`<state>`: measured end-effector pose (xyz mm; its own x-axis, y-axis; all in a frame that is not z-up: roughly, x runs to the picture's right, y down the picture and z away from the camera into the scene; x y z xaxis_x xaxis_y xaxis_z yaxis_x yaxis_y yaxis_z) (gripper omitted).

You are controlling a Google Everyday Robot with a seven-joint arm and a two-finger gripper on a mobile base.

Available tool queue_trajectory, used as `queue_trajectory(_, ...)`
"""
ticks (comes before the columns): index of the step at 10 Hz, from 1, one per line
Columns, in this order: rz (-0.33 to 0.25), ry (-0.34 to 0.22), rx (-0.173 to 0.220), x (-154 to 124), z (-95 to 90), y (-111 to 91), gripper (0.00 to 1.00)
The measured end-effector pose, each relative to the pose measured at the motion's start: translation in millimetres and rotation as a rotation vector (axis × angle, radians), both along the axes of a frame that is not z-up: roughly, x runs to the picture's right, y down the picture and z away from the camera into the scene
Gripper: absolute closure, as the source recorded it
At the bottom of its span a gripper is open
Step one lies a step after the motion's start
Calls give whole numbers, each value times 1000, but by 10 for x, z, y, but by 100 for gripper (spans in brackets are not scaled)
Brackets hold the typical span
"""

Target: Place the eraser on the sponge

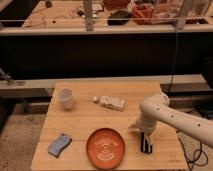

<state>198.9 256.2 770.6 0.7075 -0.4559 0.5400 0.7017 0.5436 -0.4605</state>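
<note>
Your claw (144, 136) is above the front right of the wooden worktop (85, 122), just right of the orange plate (106, 148). The white arm (156, 111) comes in from the right edge, bends above the worktop's right side and drops steeply to that spot. The claw sits directly over the eraser (146, 146), a small dark block with a pale stripe, its length running roughly front to back. The two dark shapes merge in this view, so you cannot tell whether the claw is apart, together or clamped on the eraser, nor whether the eraser is resting on the wood or just clear of it.

The sponge (59, 144), a flat blue-grey pad with wavy sides, lies at the front left of the worktop. It is well apart from the eraser, with the plate between them.

Further back, a white cup (65, 98) stands upright on the left. Near the middle lies a whitish box-like block (113, 103) with a small pale ball (95, 99) just beside its left end. A dark cable (176, 60) hangs down behind the worktop on the right.
</note>
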Motion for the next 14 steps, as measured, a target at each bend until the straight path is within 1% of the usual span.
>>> queue_trajectory(8,-36,-34,11,-59,-30,15,20)
queue_trajectory(14,-43,-52,21,-85,-47,41,20)
